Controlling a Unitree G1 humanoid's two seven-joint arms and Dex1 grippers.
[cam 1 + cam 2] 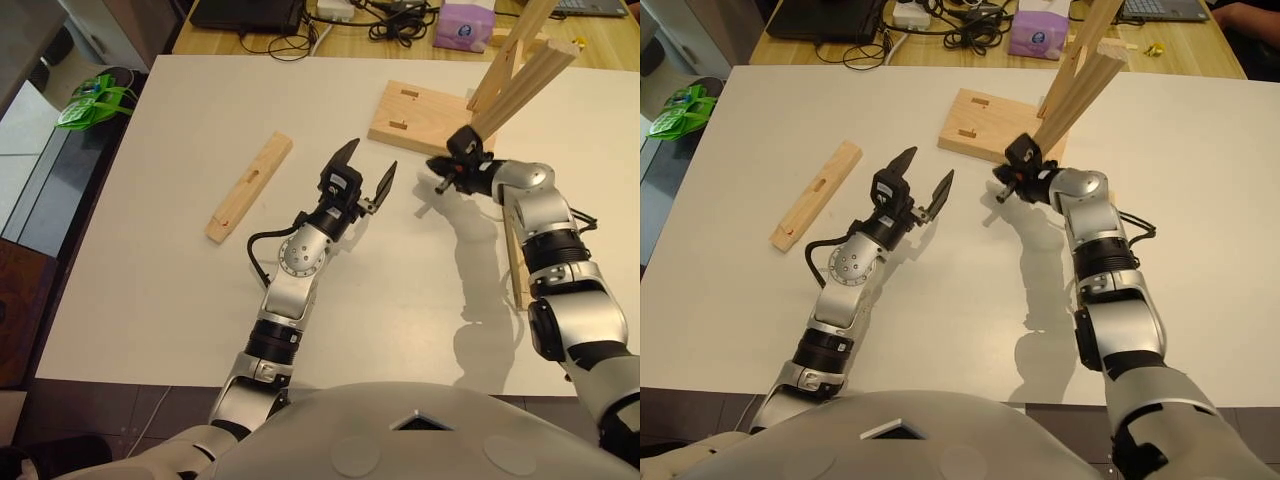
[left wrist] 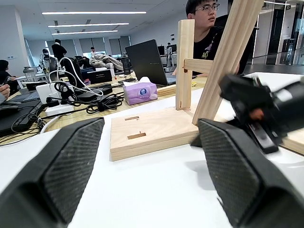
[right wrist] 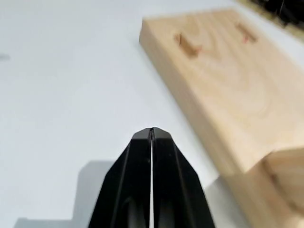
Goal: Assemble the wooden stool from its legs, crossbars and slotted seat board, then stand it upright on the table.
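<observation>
Slotted seat board (image 1: 415, 115): laid flat at the far side of the white surface (image 1: 150, 300), two slots left bare.
Leg frame (image 1: 525, 65): two legs joined by a crossbar, stood slanting on the board's right end.
Loose slotted leg (image 1: 250, 187): laid flat, well apart to the left.
Wooden strip (image 1: 515, 285): laid flat, partly hidden under the right forearm.
Left tool (image 1: 372, 160): spread wide, nothing held, placed between the loose leg and the board.
Right tool (image 1: 436, 178): fingers pressed together, nothing gripped, set just beside the board's near edge.
</observation>
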